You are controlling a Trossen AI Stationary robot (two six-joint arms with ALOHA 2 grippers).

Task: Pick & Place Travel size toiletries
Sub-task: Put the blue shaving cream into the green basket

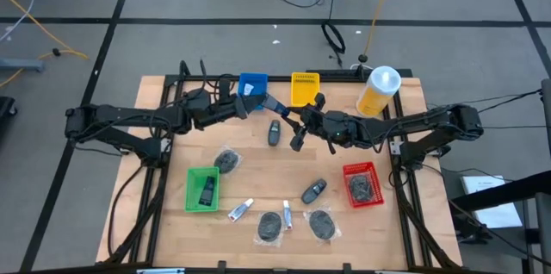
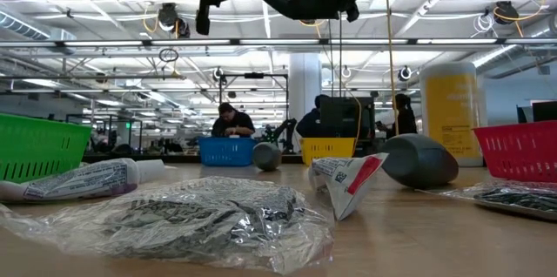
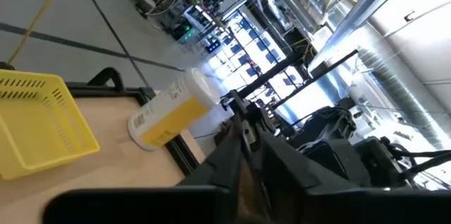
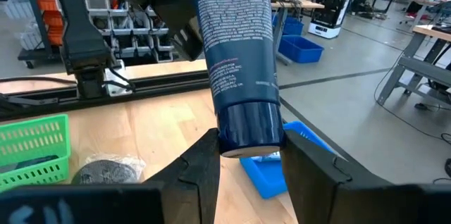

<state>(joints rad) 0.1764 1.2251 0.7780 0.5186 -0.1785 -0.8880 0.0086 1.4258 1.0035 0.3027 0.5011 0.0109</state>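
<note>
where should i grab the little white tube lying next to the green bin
Grip the white tube across the middle of its body, coming straight down from above. It lies flat and slanted on the table, so close the fingers across its narrow width. Bare wood shows along both long sides, between the green bin and the bagged item.
</note>
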